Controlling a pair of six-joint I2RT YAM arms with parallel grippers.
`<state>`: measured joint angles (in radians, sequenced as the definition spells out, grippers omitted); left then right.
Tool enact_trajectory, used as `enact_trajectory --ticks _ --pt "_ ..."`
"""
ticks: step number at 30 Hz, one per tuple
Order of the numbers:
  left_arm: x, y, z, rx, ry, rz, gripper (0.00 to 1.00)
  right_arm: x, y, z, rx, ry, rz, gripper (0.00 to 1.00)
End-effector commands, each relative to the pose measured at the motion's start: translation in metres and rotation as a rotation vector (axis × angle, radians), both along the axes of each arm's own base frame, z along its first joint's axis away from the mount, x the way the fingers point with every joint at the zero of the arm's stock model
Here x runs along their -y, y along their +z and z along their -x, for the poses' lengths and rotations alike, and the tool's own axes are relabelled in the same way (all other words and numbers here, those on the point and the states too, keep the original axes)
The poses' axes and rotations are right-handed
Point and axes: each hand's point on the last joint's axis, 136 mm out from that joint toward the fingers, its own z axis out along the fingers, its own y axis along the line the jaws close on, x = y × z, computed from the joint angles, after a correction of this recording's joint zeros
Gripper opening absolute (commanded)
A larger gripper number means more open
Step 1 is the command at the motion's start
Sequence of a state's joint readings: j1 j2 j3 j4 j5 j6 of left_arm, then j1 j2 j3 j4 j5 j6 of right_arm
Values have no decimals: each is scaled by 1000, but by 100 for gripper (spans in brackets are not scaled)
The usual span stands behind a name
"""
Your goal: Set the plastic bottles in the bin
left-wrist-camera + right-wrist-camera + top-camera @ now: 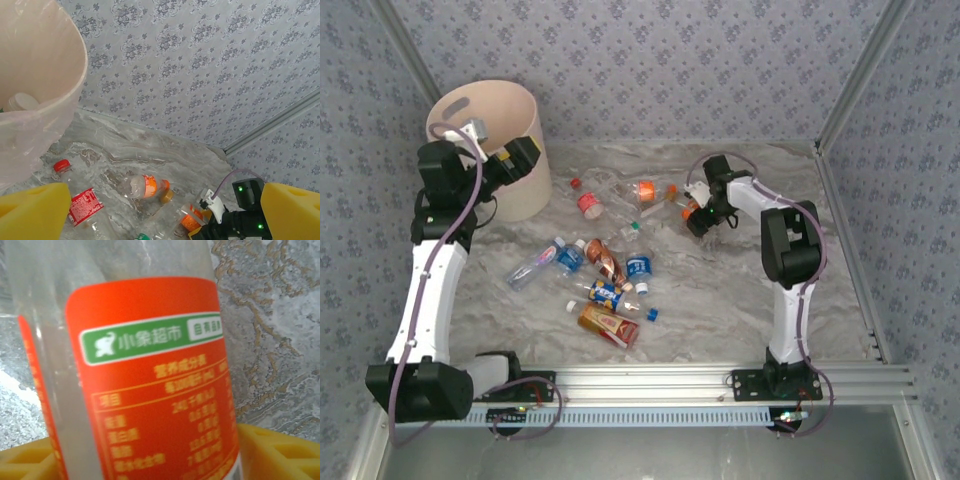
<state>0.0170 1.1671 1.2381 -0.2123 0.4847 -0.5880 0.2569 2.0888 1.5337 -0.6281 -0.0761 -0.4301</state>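
Several plastic bottles [605, 262] lie scattered on the marble table. The pale pink bin [510, 120] stands at the back left, and a white-capped bottle [20, 101] rests inside it. My left gripper [523, 160] hovers open beside the bin's [45, 100] rim, with nothing between its yellow fingers [30, 210]. My right gripper [695, 217] is down at the back right of the pile. Its yellow fingers [280, 450] press both sides of an orange-labelled bottle [150, 365]. The same bottle [190, 220] lies low on the table in the left wrist view.
A red-labelled bottle [82, 206] and another orange-labelled bottle [142, 186] lie between bin and right gripper. Blue-labelled bottles [570, 257] and a brown one [610, 324] lie nearer the front. Patterned walls and a metal frame post [850, 90] enclose the table.
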Motion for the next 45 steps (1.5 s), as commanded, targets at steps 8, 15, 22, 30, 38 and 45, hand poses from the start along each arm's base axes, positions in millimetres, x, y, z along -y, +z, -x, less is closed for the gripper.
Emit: enact_trajectory --ticks 8,15,22,30,38,45 --pt "24 -7 -1 -1 -115 8 98 10 20 11 104 -74 -42 61" --pt "59 -8 -2 17 -215 1 98 22 45 27 219 -201 -91 55" --pt "103 -29 -11 -17 -293 -34 98 27 80 52 352 -338 -192 53" --pt "140 -58 -20 -84 -361 -128 98 11 98 88 381 -381 -419 52" --pt "192 -106 -24 -198 -434 -83 98 -23 103 104 413 -413 -716 51" --pt "238 -142 -22 -278 -512 -62 98 -53 100 103 344 -412 -849 51"
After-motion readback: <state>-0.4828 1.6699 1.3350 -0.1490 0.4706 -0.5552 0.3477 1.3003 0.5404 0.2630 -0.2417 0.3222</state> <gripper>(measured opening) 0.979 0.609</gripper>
